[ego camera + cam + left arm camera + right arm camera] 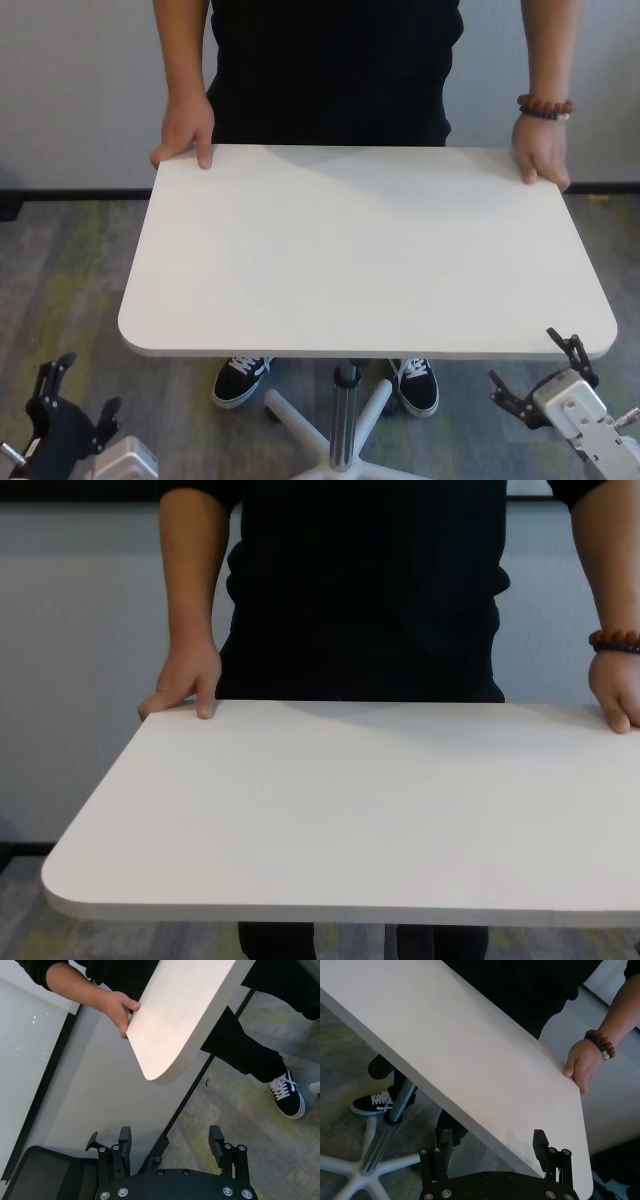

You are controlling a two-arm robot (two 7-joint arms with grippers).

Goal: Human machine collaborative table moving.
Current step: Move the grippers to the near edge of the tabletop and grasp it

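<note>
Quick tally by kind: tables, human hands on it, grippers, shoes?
table: 1
hands: 2, at the far corners, one bare, one with a bracelet
grippers: 2, left gripper and right gripper, both open, below the near edge, not touching
shoes: 2
Total: 7

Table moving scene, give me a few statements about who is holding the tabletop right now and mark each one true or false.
1. The person grips the far corners of the white tabletop with both hands. True.
2. The left gripper is clamped on the table's near edge. False: it is open, low beside the near left corner, not touching.
3. The right gripper is open near the near right corner. True.
4. The beaded bracelet is on the hand at the robot's left. False: it is at the robot's right.
5. The table stands on four corner legs. False: a single silver centre post.
</note>
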